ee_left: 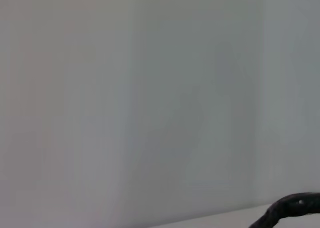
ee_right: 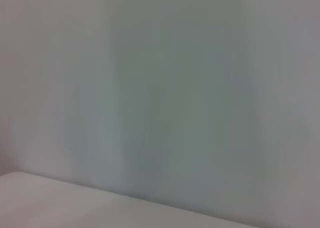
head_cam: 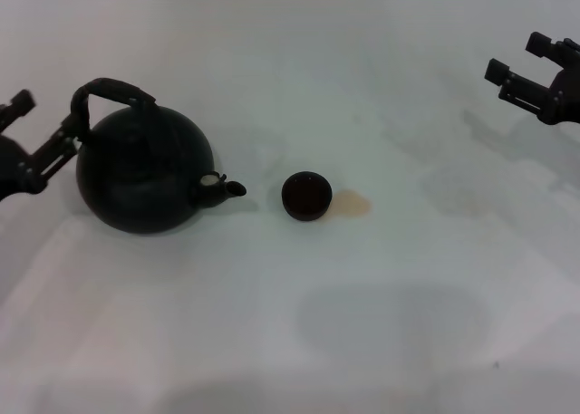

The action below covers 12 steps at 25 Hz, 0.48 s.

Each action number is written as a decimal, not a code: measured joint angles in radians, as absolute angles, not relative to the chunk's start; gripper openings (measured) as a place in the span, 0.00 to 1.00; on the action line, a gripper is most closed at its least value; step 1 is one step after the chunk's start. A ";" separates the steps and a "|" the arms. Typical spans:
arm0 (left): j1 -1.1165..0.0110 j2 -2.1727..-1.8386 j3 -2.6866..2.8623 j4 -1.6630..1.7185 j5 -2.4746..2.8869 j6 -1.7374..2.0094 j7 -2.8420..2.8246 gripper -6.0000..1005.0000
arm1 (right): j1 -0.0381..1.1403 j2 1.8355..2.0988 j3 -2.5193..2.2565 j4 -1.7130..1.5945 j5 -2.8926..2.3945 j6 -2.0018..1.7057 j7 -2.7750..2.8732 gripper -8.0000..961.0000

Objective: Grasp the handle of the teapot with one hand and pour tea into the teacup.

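Note:
The matte-black teapot [head_cam: 143,171] stands upright on the white table at the left, with its short spout [head_cam: 232,188] pointing right toward the teacup. Its arched handle [head_cam: 113,90] rises over the top. A dark curved strip of the handle also shows in the left wrist view [ee_left: 292,208]. The small dark teacup [head_cam: 306,196] stands upright just right of the spout, apart from it. My left gripper [head_cam: 41,122] is open beside the handle's left end, holding nothing; I cannot tell whether one finger touches it. My right gripper [head_cam: 517,57] is open and empty at the far right.
A faint yellowish stain [head_cam: 354,203] lies on the table [head_cam: 408,323] just right of the teacup. The right wrist view shows only a plain wall and a strip of table.

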<state>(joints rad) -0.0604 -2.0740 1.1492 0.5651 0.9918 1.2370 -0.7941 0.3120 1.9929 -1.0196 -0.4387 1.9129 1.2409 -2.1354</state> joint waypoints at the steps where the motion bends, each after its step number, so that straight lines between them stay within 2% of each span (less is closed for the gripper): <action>1: -0.053 -2.074 1.139 0.565 0.992 1.242 -0.790 0.69 | 0.310 1.992 -1.018 -0.439 1.913 1.241 -2.137 0.88; 12: 0.035 -2.078 0.932 0.456 0.932 1.390 -0.683 0.71 | 0.260 1.996 -0.879 -0.394 1.926 1.264 -2.192 0.88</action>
